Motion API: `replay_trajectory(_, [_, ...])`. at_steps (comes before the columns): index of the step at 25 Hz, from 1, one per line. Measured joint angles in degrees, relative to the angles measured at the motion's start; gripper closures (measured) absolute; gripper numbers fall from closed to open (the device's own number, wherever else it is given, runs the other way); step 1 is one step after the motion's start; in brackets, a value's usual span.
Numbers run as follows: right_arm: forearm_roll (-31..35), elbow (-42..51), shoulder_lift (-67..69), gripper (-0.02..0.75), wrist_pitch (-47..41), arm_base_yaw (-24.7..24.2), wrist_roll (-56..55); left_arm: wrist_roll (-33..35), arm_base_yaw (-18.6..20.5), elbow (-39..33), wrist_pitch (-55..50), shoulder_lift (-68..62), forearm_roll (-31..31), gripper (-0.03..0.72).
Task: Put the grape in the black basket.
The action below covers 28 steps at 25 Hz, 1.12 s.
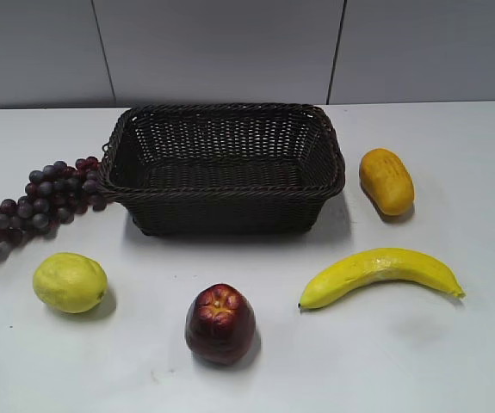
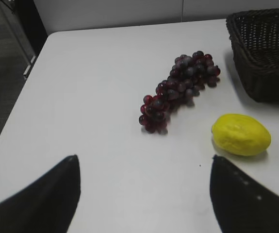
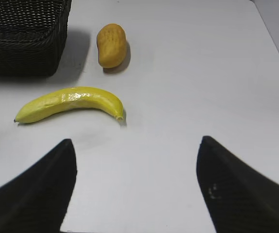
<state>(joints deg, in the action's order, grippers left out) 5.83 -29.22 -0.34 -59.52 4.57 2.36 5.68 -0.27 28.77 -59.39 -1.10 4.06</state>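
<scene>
Your grape [image 1: 36, 206] near the black basket's [image 1: 221, 116] left side, lemon [image 1: 70, 282], apple [image 1: 219, 323], banana [image 1: 380, 274] in front of it.

Left claw [image 2: 144, 194] and right claw [image 3: 135, 187] both spread wide, gripping nothing.

A white table [image 1: 454, 361] meets a grey panelled wall [image 1: 221, 47]; beyond its edge, seemingly dark flooring [image 2: 3, 87].

My basket [image 1: 224, 169] looks of rough woven wicker, the grapes [image 2: 179, 89] dully glossy, the banana [image 1: 379, 274] smooth and shiny, the table [image 1: 454, 344] matt.
</scene>
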Motion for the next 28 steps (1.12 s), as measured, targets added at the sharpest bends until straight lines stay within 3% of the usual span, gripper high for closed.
replay_trajectory(14, [0.0, 0.0, 0.0, 0.153, 0.0, 0.0, 0.0, -0.2, 0.0, 5.7, 24.3, -41.1, 0.0, 0.073])
replay_trajectory(21, [0.0, 0.0, 0.0, 0.153, 0.0, 0.0, 0.0, 5.4, -0.1, 18.3, 25.6, -65.4, 4.1, 0.073])
replay_trajectory(28, [0.0, 0.0, 0.0, 0.153, 0.0, 0.0, 0.0, 10.8, -2.8, 31.1, 23.5, -85.1, 6.8, 0.073])
